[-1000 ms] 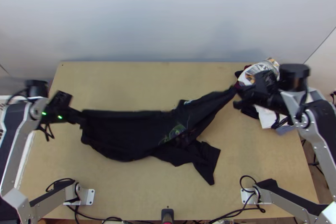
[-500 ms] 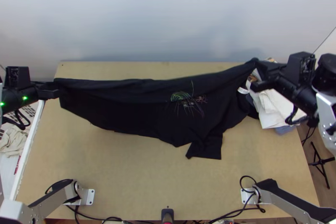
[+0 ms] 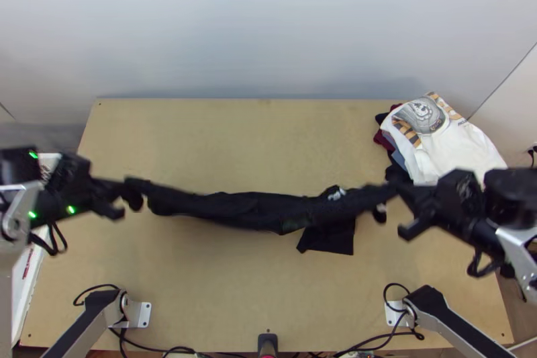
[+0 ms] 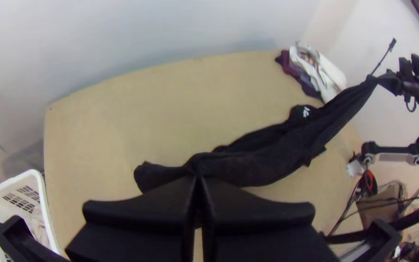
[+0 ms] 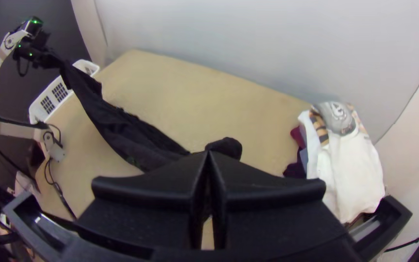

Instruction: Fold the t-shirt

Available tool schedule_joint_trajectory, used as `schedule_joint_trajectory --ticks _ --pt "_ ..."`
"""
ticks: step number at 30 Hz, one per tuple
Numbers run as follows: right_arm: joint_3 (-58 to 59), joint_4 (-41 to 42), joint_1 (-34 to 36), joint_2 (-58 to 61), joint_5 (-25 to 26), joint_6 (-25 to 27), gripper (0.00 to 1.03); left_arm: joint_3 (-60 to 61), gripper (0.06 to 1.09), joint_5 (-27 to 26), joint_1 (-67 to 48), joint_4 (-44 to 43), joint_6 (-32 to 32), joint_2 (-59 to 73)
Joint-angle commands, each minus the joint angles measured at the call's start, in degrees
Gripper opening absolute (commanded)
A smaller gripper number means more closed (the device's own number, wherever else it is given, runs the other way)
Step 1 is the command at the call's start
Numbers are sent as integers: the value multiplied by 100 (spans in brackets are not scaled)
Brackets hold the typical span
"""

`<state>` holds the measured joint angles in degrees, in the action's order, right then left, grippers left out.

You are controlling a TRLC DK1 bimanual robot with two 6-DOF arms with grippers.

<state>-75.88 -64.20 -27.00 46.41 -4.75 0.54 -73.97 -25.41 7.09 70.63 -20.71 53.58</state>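
Between the left and right jaws, each gripping one end, hangs the bunched t-shirt (image 3: pixel 248 210).

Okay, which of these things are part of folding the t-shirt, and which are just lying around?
For the job:
- black t-shirt, held stretched between the grippers
- left gripper
- right gripper

Lying about:
- stacked clothes, white one on top
- white basket

silver-grey links, black joints, green lights
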Motion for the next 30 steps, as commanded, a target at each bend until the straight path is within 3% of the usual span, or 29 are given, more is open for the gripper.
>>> schedule_joint_trajectory --ticks 1,7,11,14,20,30 --pt "1400 -743 -33 -669 1 280 3 1676 10 194 -287 135 -469 -735" --pt "2868 -479 29 -458 -316 386 3 2511 10 229 -692 12 -469 -691" --pt "3105 -180 -103 324 -368 614 5 2722 10 229 -894 -278 -408 -428" --pt "3184 -373 -639 1124 -280 1115 45 2704 10 229 -894 -410 -425 -94" --pt "2859 -716 -956 1414 -193 1238 89 2520 10 238 -1052 -577 -399 126" --pt "1646 -1173 -446 1625 -96 1212 91 2590 10 317 -999 -506 -469 91"
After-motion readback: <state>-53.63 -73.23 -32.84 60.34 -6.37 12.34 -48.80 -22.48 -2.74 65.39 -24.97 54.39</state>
